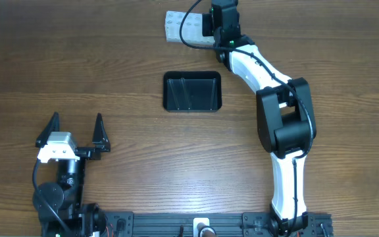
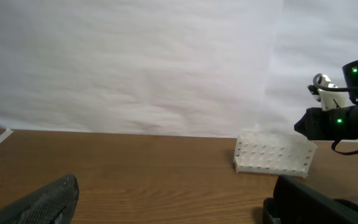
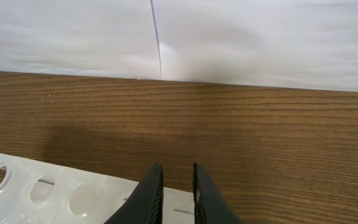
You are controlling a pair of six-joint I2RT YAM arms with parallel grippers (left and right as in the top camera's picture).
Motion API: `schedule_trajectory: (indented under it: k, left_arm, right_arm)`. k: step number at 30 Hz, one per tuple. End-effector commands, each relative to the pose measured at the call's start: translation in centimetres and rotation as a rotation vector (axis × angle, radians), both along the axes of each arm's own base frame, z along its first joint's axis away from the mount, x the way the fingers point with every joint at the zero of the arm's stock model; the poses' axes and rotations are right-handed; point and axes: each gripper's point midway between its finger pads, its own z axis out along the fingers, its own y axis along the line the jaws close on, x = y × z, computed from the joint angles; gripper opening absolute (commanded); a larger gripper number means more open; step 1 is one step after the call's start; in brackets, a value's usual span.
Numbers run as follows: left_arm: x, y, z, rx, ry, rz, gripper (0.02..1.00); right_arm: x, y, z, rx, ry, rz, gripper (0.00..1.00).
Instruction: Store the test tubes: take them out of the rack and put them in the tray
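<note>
The white test tube rack (image 1: 176, 27) stands at the far edge of the table; its round holes (image 3: 42, 190) look empty from the right wrist view. The black tray (image 1: 191, 91) sits mid-table, with faint clear tubes lying inside. My right gripper (image 1: 207, 25) is at the rack's right end, just above its top plate (image 3: 176, 186). It is shut to a narrow slit, and I see nothing between its fingers. My left gripper (image 1: 75, 130) stands open near the front left, far from rack and tray. The left wrist view shows the rack (image 2: 271, 152) with the right arm beside it.
A white backdrop rises just behind the rack at the table's far edge. Bare wood lies between the tray and my left gripper, and to the right of the tray up to the right arm's elbow (image 1: 285, 112).
</note>
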Motion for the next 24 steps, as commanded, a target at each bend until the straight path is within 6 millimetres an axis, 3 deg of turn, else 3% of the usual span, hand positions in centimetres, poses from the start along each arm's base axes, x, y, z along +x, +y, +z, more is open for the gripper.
schedule_trajectory:
  k: [1,3,7,13,18,21,24]
  left_arm:
    - [0.0,-0.1,-0.1,0.016,-0.005,-0.008,0.998]
    - [0.0,-0.1,-0.1,0.016,-0.005,-0.008,0.998]
    - [0.0,-0.1,-0.1,0.016,-0.005,-0.008,0.998]
    - [0.0,-0.1,-0.1,0.016,-0.005,-0.008,0.998]
    - [0.0,-0.1,-0.1,0.016,-0.005,-0.008,0.998]
    - [0.0,-0.1,-0.1,0.016,-0.005,-0.008,0.998]
    - [0.0,-0.1,-0.1,0.016,-0.005,-0.008,0.998]
  right_arm:
    - [0.1,-0.1,0.1,0.031,-0.002,-0.004,0.012]
    - [0.1,0.1,1.0,0.043,-0.015,0.003,0.009]
    - [0.1,0.1,4.7,0.077,-0.078,-0.001,0.012]
    - [-0.9,0.0,12.1,0.114,-0.195,0.006,0.012]
    - [-3.3,0.2,19.1,0.143,-0.281,0.023,0.009]
    - [-5.0,0.5,21.5,0.150,-0.292,0.037,0.007]
    - [-6.8,1.1,21.1,0.159,-0.213,0.058,0.009]
